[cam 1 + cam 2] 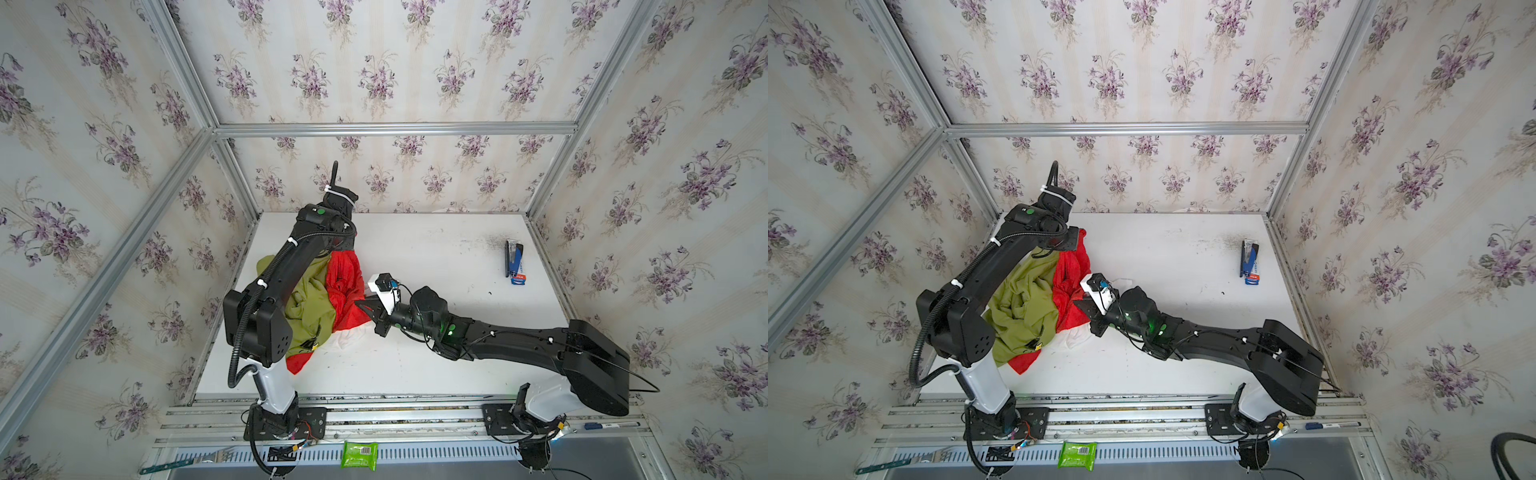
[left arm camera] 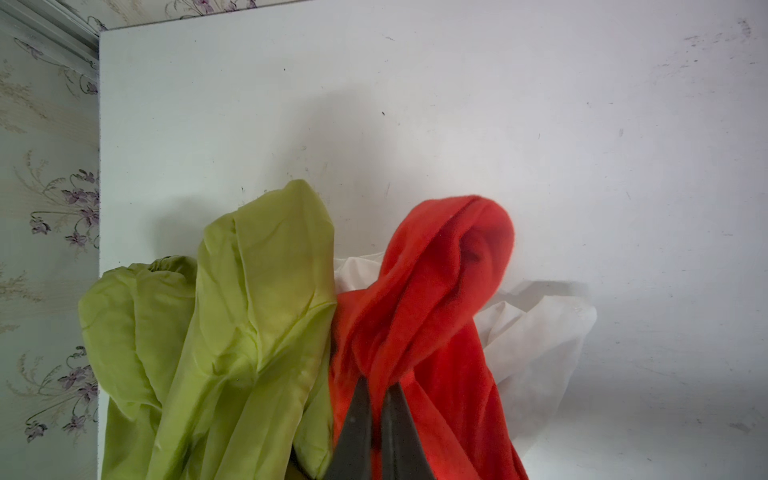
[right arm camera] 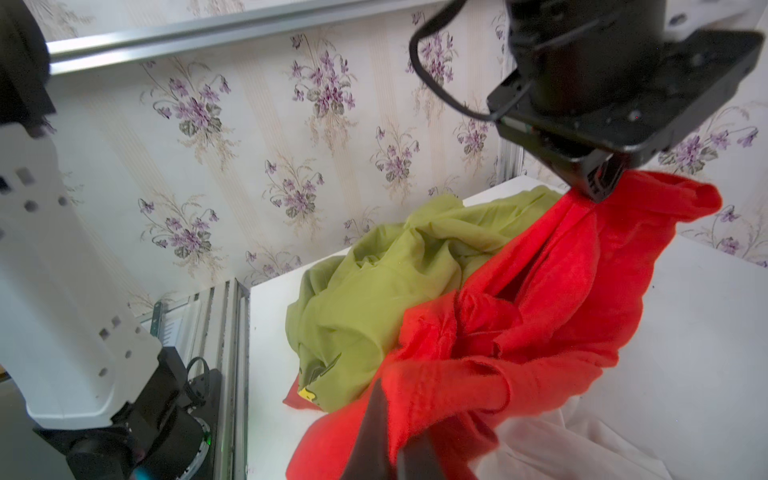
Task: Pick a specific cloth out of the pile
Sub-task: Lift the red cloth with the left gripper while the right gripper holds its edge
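Since red cloth (image 3: 540, 311) looks thin, limp, bunched folds suit pinching: left gripper (image 2: 380, 384) clamped on raised fold, right gripper (image 3: 395, 415) nipping lower fold; overlapping olive-green cloth (image 3: 374, 291) may drag.

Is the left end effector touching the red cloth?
Touching. The right wrist view shows the left end effector shut on a bunched fold of the red cloth.

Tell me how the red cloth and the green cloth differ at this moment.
Grip: the left gripper and the right gripper are both shut on the red cloth; neither holds the green cloth.
Pose: the red cloth rises in a taut ridge to the left gripper; the green cloth slumps in loose folds.
Colour: the red cloth is bright, the green cloth a dull olive.
Shared: both are soft and creased, and they touch each other.
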{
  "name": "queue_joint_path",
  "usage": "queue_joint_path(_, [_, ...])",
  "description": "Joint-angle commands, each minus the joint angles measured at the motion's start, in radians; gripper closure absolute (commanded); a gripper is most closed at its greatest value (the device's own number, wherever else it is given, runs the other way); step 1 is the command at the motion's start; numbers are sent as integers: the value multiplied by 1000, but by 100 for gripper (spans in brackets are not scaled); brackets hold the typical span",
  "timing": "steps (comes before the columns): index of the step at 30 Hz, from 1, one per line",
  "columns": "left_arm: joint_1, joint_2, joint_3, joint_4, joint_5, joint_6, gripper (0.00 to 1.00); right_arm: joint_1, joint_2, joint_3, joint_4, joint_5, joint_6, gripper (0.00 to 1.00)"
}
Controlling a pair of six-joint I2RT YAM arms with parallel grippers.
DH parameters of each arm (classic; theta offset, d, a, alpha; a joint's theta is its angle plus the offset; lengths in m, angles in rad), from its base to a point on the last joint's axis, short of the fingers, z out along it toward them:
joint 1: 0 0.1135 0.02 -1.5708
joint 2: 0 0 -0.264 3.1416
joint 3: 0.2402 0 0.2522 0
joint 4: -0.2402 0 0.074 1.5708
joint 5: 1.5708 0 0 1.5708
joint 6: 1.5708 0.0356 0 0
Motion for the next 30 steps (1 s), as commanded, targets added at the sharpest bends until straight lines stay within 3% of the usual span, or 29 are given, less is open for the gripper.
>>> queue_joint_path(1, [1, -10, 16, 6, 29, -5, 100, 1, -24, 34, 22, -5, -9, 100])
queue_joint_path(30, [-1, -56, 105, -10, 109, -20, 100, 0, -110, 140, -69, 18, -57, 100])
